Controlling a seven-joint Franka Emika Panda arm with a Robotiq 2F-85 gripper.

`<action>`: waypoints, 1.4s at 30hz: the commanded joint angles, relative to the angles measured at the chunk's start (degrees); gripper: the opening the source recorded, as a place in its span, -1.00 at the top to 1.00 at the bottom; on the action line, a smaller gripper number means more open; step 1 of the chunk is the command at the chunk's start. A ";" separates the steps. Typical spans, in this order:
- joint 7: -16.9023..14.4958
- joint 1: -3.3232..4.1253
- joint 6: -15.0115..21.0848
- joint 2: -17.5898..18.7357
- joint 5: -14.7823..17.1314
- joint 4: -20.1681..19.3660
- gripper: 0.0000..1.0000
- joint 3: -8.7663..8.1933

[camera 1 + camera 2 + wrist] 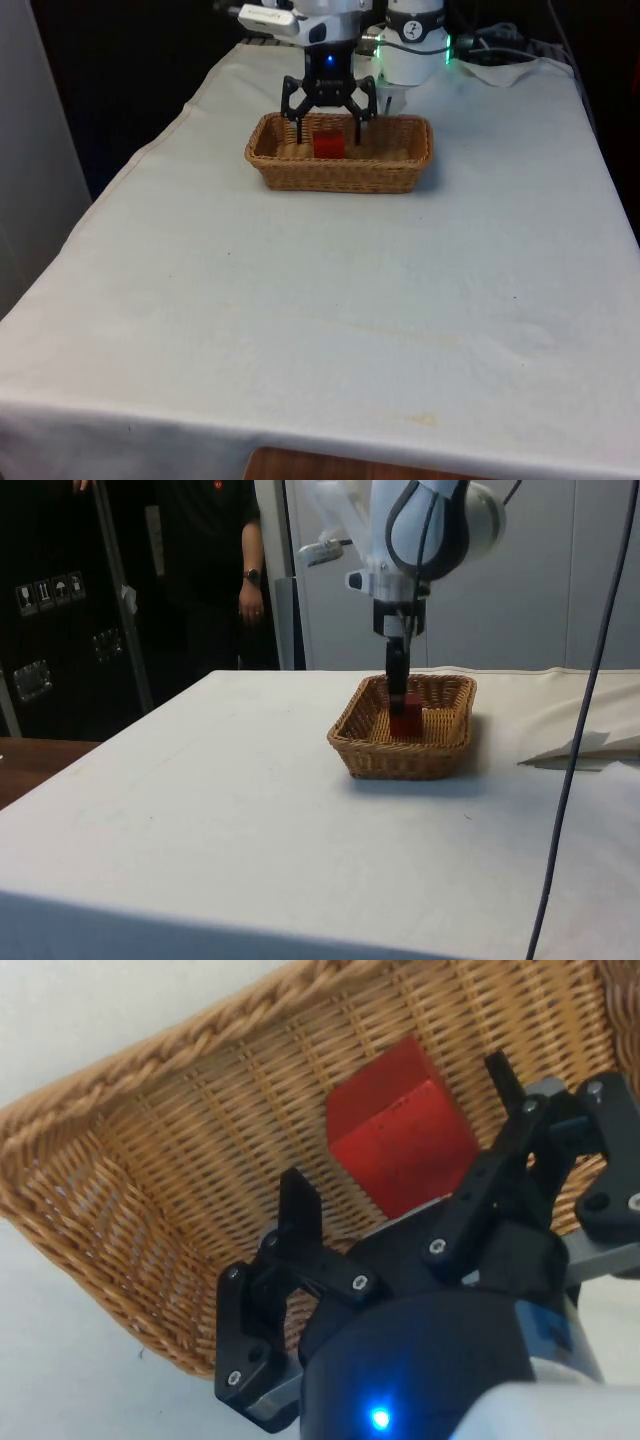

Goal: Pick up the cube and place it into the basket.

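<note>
The cube (328, 144) sits inside the basket (340, 175), near the top centre of the front view, on the white surface (320, 300). The hand (327, 122) stands directly over it, fingers pointing down and spread wide, one on each side of the cube with a gap between finger and cube on both sides as that view shows it. In the wrist view the cube (400, 1140) rests on the basket's woven floor (200, 1160), free of both fingers (300, 1210); the hand is open and holds nothing.

So the relation that matters is vertical: the cube lies straight below the hand, between the fingertips, and a little lower than them. In the side view the hand (397, 680) dips inside the basket's rim (400, 760), just above the cube (407, 720), at the upper middle of the frame.

The placing looks done. What remains, I judge, is a straight lift out, keeping the fingers clear of the cube and the wicker wall.
</note>
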 commanded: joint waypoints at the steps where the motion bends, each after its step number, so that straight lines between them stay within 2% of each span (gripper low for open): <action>1: 0.46 0.00 -1.32 -0.63 -0.86 0.52 -1.00 -0.57; 2: 0.63 0.06 -2.23 -1.20 -1.09 1.03 -1.00 -0.86; 3: 0.00 0.00 -1.20 -0.74 0.00 0.63 -1.00 -0.23; 4: 0.63 0.06 -2.23 -1.20 -1.09 1.03 -1.00 -0.86; 10: 1.03 -0.11 -6.07 -3.72 -1.60 3.21 -1.00 -1.38; 12: 0.00 0.00 -7.22 -4.93 -0.17 3.72 -1.00 -1.20; 13: 1.09 -0.06 -7.79 -4.41 -1.43 4.47 -1.00 -1.43; 18: 1.32 0.00 -10.66 -4.93 -0.97 7.28 -1.00 -1.32; 21: 0.57 0.00 -11.00 -5.27 -0.17 7.68 -1.00 -1.20; 22: 1.43 0.06 -11.97 -4.93 -0.74 8.82 -1.00 -1.26; 27: 1.60 0.11 -14.61 -4.64 -0.34 11.92 -1.00 -1.15; 30: 1.26 0.06 -14.95 -4.93 -0.11 12.38 -1.00 -1.20; 42: 2.52 0.40 -18.74 -1.38 0.69 19.71 -1.00 -0.69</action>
